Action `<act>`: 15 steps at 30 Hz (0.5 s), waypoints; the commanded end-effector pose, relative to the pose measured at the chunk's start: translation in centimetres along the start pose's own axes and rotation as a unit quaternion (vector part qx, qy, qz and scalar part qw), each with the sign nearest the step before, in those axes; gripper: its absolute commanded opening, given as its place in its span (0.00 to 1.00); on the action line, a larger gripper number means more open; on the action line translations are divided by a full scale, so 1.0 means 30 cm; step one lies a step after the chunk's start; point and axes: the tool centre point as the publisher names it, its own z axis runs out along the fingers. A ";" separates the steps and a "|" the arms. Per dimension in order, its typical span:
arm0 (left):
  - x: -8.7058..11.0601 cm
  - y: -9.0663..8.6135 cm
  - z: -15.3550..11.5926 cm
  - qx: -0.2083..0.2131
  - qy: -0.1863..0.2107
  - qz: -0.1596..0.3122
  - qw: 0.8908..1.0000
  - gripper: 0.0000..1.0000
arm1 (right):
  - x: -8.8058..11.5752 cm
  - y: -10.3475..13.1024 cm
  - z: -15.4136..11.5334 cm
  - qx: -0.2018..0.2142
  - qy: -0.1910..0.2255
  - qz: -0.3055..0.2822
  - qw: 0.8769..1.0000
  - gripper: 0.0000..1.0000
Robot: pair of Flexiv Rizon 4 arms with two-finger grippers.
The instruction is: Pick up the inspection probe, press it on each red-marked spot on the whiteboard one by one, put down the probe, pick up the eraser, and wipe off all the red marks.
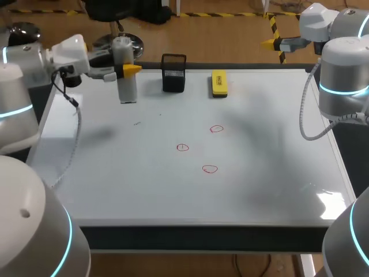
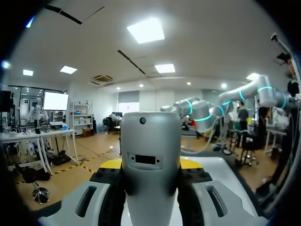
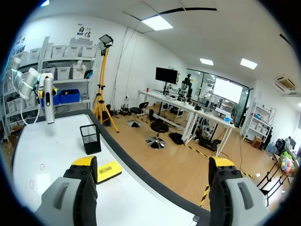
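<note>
Probe (image 2: 150,160), one grey-white cylinder, fills the left wrist view; the left gripper (image 2: 150,165) grips it from both sides, a yellow-tipped finger (image 2: 112,164) pressed to each flank. A small dark rectangular panel sits on its casing; no writing on it can be made out. From the head view the probe (image 1: 125,75) stands upright over the far left part of the whiteboard (image 1: 259,190), with the left gripper (image 1: 128,70) reaching in level from the left edge. Its lower end hangs well clear of the board.

Red marks, three in all, lie near the board's middle, well apart from the probe: one circle farthest back (image 1: 216,128), one to the left (image 1: 182,148), one nearest (image 1: 210,168).

Along the far edge stand one black mesh holder (image 1: 173,73) and, just to its right, one yellow eraser (image 1: 219,83) lying flat; the print on its top is too small to read.

Right gripper (image 1: 271,43) is held level beyond the board's far right corner. Its wrist view shows the right gripper (image 3: 153,162) with fingers spread wide and holding nothing, the eraser (image 3: 108,171) and holder (image 3: 90,139) ahead of it.
</note>
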 end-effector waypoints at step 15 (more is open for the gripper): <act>-0.044 0.047 -0.087 0.004 -0.055 0.010 0.998 0.00 | -0.002 0.001 0.001 0.001 0.001 0.000 1.000 1.00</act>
